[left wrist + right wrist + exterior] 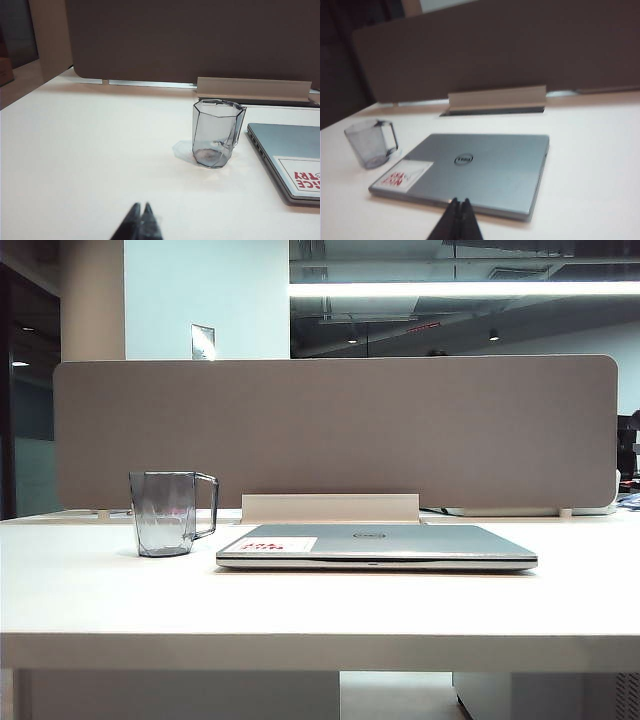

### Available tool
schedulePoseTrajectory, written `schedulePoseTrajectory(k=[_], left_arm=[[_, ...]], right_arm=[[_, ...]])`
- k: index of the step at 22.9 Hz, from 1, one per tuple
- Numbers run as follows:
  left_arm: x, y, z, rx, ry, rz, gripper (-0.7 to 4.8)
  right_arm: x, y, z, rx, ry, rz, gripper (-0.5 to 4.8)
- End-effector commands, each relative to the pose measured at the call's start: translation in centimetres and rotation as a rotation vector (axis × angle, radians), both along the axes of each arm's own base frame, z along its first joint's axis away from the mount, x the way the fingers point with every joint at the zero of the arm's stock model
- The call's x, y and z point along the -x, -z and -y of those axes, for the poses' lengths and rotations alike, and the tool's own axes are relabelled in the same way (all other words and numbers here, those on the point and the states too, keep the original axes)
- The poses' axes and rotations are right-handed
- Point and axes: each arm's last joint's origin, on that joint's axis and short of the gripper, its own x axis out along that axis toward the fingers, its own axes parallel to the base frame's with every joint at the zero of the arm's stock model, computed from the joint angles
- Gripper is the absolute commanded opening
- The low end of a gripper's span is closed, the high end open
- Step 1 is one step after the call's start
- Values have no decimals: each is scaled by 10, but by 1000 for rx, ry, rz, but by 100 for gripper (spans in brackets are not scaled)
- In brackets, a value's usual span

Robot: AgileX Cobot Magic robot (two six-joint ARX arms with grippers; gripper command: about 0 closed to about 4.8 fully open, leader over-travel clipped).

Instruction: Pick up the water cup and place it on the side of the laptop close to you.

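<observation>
The water cup (167, 513) (216, 133) (370, 142), a clear grey faceted mug, stands upright on the white table just left of the laptop, handle turned toward it. The closed silver laptop (375, 546) (290, 157) (470, 167) lies flat with a white sticker with red print on its lid. Neither arm shows in the exterior view. My left gripper (141, 205) is shut and empty, well short of the cup on the near side. My right gripper (459, 200) is shut and empty, short of the laptop on the near side.
A grey partition panel (335, 430) runs along the table's far edge, with a raised white cable flap (330, 507) right behind the laptop. The table's front edge (320, 635) is near the camera. Bare white tabletop lies in front of the laptop.
</observation>
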Motion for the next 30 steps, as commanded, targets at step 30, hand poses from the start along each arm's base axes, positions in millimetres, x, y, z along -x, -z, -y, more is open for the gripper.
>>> schedulePoseTrajectory(k=[30], left_arm=[[0, 1, 0, 4, 4, -21, -3]], right_arm=[[-132, -44, -97, 59, -297, -183, -6]])
